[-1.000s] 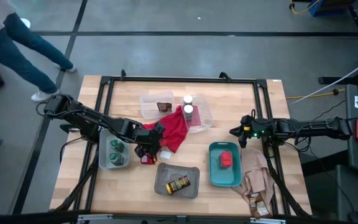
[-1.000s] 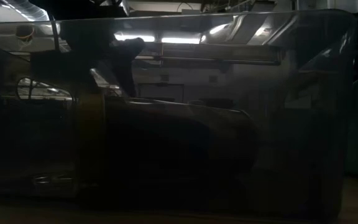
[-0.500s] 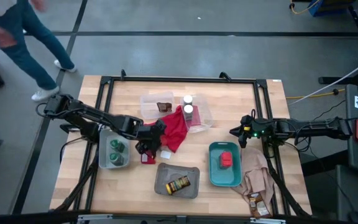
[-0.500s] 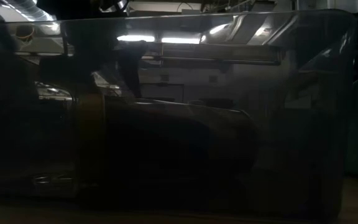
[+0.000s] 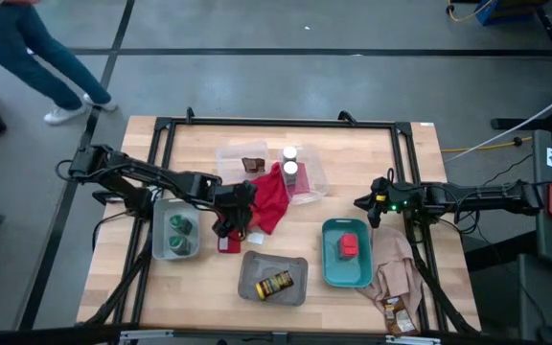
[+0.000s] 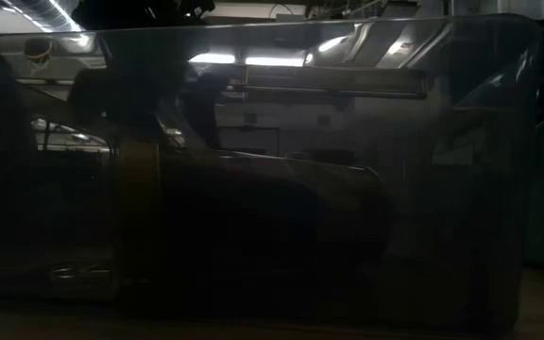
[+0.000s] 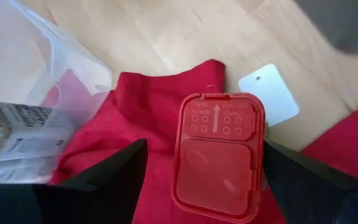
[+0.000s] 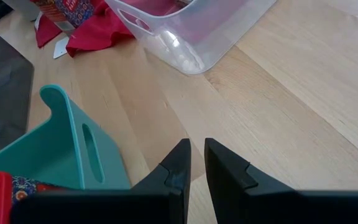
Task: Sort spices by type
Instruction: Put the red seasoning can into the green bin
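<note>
Left pincer [image 7: 201, 180] hovers spread over a red tin [image 7: 217, 155] on red cloth [image 7: 135, 118].

I'm seeing a red tin [image 7: 218, 155] standing upright on the red cloth [image 7: 135, 118], lid up, with an embossed arrow on it. A second red tin [image 5: 349, 246] is sitting in the teal tray [image 5: 330, 269]. Two green-lidded jars [image 5: 178, 235] are standing upright in a clear tray [image 5: 157, 251] at the left. A yellow-labelled jar [image 5: 275, 284] is lying on its side in the grey tray [image 5: 250, 285]. Two white-capped bottles [image 5: 289, 162] are standing in the far clear tray [image 5: 226, 165], with a dark packet [image 5: 253, 164] lying in a separate clear tray to their left. Another packet [image 5: 397, 314] is lying near the table's front edge.
</note>
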Controlling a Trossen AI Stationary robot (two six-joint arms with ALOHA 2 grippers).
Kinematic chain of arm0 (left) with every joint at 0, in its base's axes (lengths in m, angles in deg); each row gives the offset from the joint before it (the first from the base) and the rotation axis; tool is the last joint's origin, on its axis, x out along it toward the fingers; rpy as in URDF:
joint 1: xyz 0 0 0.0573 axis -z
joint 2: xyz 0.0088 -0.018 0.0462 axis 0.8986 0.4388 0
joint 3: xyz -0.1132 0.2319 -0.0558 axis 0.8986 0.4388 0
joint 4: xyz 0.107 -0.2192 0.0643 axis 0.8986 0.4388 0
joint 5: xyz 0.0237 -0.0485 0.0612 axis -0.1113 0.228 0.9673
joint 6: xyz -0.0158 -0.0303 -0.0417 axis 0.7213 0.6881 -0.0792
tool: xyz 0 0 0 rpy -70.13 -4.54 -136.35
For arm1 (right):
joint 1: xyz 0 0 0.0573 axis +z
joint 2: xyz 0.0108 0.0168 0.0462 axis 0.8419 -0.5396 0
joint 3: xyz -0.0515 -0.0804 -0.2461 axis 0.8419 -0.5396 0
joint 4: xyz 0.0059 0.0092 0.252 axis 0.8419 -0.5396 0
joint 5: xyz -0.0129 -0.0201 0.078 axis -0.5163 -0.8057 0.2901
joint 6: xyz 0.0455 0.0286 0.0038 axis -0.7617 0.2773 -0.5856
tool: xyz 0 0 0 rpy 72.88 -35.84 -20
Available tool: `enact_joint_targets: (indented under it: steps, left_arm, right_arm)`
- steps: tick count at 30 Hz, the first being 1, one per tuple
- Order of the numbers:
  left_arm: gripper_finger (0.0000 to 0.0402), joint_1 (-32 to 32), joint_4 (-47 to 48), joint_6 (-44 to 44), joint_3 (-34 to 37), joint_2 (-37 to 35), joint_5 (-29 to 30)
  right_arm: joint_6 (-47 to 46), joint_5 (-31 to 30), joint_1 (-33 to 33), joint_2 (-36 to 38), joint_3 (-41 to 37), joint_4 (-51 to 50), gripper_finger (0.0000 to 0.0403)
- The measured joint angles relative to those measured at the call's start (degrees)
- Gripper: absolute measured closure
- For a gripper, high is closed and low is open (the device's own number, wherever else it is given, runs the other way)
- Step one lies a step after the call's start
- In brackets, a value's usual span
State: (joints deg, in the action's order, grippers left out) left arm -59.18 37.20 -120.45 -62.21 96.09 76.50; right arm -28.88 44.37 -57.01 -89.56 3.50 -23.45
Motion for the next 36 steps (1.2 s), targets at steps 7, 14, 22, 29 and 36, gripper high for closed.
enact_joint_targets:
  steps: [7, 14, 22, 29, 36]
  left_arm:
    - [0.0107, -1.16, -0.19, 1.88, 0.0, 2.68, -2.11]
    - [0.0108, -1.15, 0.37, 4.21, 0.0, 5.33, -2.06]
    - [0.0174, -0.81, 0.35, 4.86, 0.0, 6.29, -2.13]
    - [0.0209, 0.24, 0.32, 5.24, 0.0, 6.29, -2.02]
    - [0.0209, 0.86, 2.59, 9.19, -1.72, 6.16, -2.01]
  right_arm:
    - [0.02, 0.0, 0.02, 0.0, 0.0, -0.01, 0.0354]
    - [0.01, 0.02, 0.02, 0.0, 0.0, 0.0, 0.0354]
    - [0.02, 0.02, 0.01, 0.0, 0.0, -0.01, 0.0354]
    - [4.52, 9.89, 0.02, 0.0, 0.0, -0.63, 0.0354]
    - [4.5, 10.45, 0.02, 0.0, 0.0, -0.62, 0.0354]
